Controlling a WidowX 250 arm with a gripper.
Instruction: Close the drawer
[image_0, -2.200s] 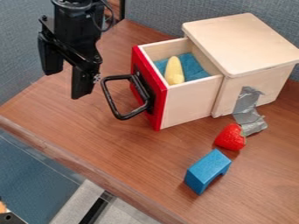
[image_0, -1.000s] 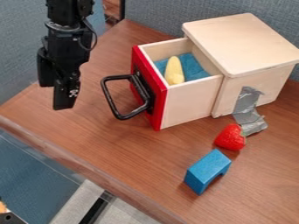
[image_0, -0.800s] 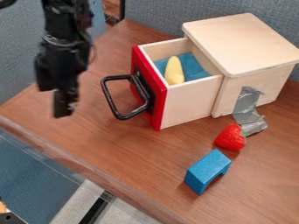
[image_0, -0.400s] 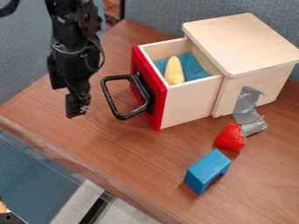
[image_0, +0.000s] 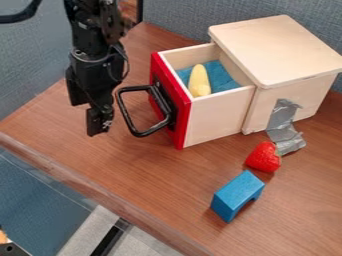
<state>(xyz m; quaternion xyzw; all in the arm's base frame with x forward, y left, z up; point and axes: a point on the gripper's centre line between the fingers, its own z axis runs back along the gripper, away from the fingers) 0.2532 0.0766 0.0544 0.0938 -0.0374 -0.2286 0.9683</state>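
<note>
Black robot gripper (image_0: 93, 117) now nearer the black loop handle (image_0: 127, 114), apart or together can't tell; red-fronted pale-wood drawer (image_0: 217, 117) unmoved, still part-out of its lidded wooden box (image_0: 274, 50), so prob. lining up to push.

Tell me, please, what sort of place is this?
Probably an office or lab corner used for robot tests: grey fabric partition, wood-look table, and a wooden box held by duct tape.

the top edge cuts off the arm (image_0: 90, 22) and what looks like a cable (image_0: 16, 18).
</note>
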